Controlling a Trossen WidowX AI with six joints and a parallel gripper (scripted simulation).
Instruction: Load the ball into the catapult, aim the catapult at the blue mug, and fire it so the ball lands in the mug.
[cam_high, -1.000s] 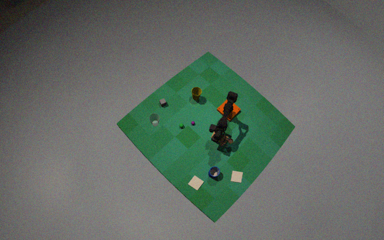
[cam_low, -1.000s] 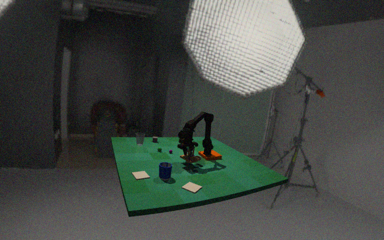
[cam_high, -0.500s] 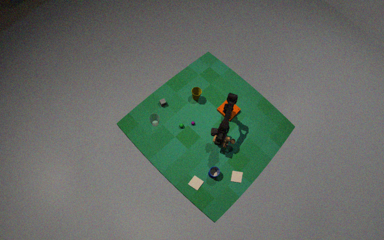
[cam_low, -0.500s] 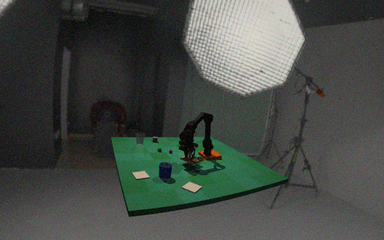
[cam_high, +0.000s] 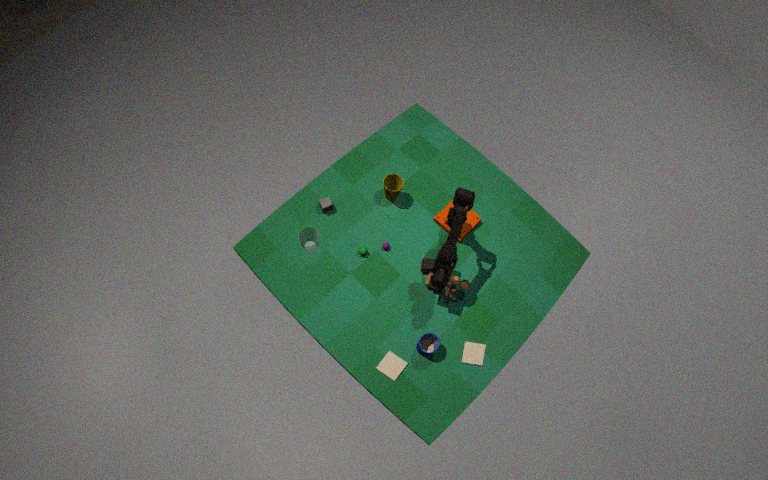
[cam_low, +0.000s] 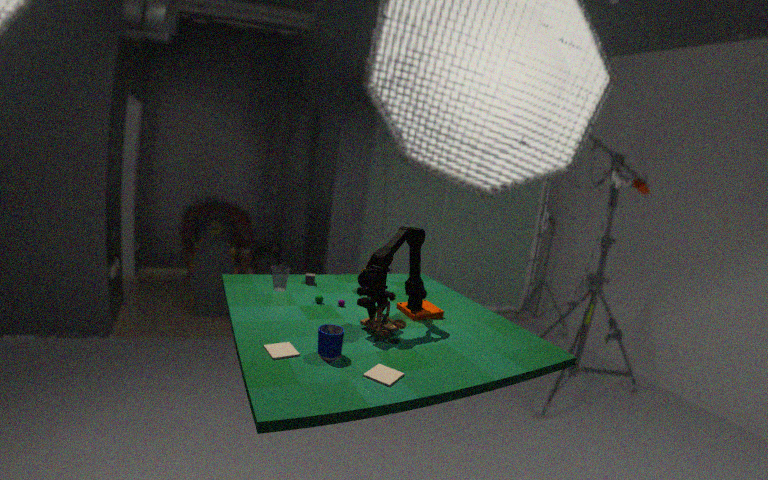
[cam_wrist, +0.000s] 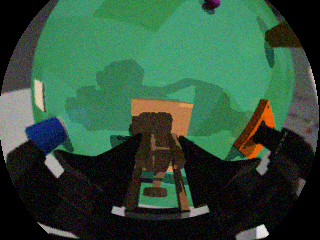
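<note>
Pincer (cam_high: 447, 286) (cam_low: 378, 318) (cam_wrist: 160, 138): half open, squeezing the catapult (cam_high: 463, 284) (cam_low: 399, 324) (cam_wrist: 182, 113)
Catapult feel: likely hard, light
Catapult grip: sides, between pincer tips

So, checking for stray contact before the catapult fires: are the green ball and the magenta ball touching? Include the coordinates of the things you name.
Apart: the top view shows green mat between the green ball (cam_high: 363, 251) (cam_low: 318, 300) and magenta ball (cam_high: 386, 246) (cam_low: 341, 303) (cam_wrist: 212, 3).

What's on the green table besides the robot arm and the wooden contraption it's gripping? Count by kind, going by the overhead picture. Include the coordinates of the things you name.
Balls (cam_high: 363, 250): 2
Cups and mugs (cam_high: 428, 337): 3
Pale flat squares (cam_high: 391, 365): 2
Small gray block (cam_high: 325, 203): 1
Total: 8
</note>
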